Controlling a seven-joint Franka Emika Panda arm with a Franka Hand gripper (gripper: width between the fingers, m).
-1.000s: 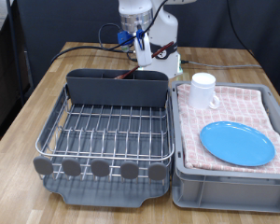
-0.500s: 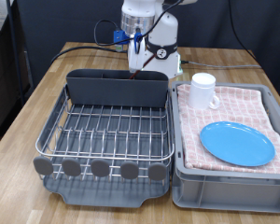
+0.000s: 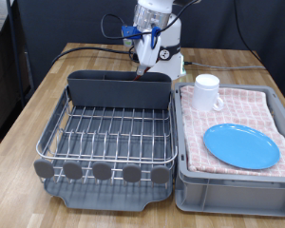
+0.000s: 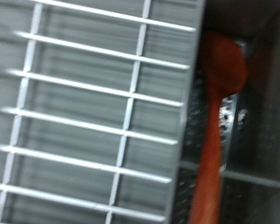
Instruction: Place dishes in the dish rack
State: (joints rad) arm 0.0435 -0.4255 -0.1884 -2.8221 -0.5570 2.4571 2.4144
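Note:
The dark-grey dish rack (image 3: 62, 114) with its silver wire grid sits at the exterior view's left. My gripper (image 3: 144, 49) hangs just above the rack's tall grey cutlery compartment (image 3: 119, 92). The slim reddish-brown wooden spoon (image 3: 141, 68) leans in that compartment right below the gripper. In the wrist view the spoon (image 4: 215, 121) lies bowl-down inside the compartment beside the wire grid (image 4: 93, 112), and no fingers show. The white mug (image 3: 208, 92) and the blue plate (image 3: 240, 145) rest on the pink checkered cloth.
The grey crate (image 3: 228, 188) with the pink checkered cloth (image 3: 252, 104) stands right of the rack. Black cables (image 3: 81, 47) trail over the wooden table behind the rack. A dark backdrop closes the far side.
The gripper has moved up and a little to the exterior view's left over the cutlery compartment. The spoon went from tilted to less tilted, then leaning in the compartment.

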